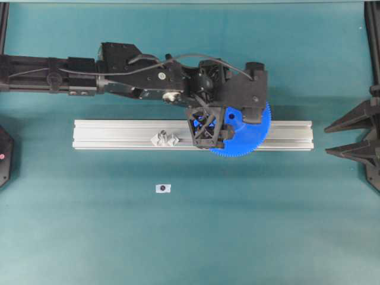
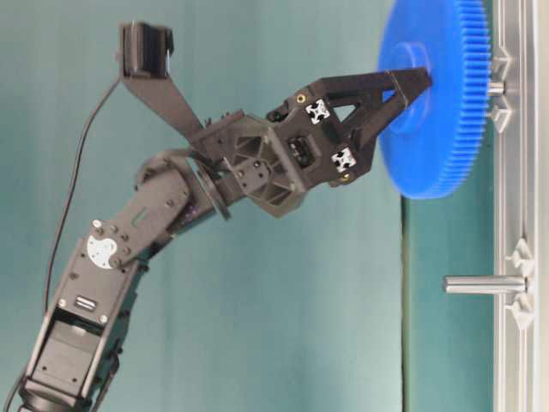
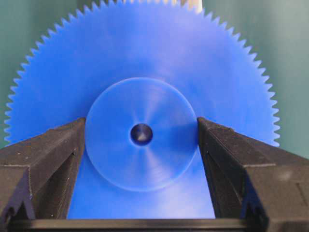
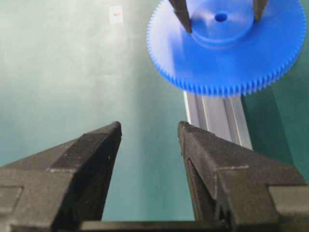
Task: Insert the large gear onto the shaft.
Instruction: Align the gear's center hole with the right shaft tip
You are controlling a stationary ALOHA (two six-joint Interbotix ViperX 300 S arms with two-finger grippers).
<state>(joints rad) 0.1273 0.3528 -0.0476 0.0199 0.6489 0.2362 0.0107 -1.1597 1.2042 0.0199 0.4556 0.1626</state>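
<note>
Gear (image 2: 433,103) held by hub in left gripper (image 3: 141,135), over shaft (image 2: 496,87) on rail (image 1: 119,135); hub grip keeps bore clear. Right gripper (image 4: 148,133) open, empty, parked apart.

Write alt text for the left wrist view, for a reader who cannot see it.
A large bright-blue gear with fine teeth fills the frame, seen face-on, its raised round hub clamped between the two black fingers of the left tool. A small dark centre hole sits in the middle of the hub. Teal background shows at the upper corners.
</note>
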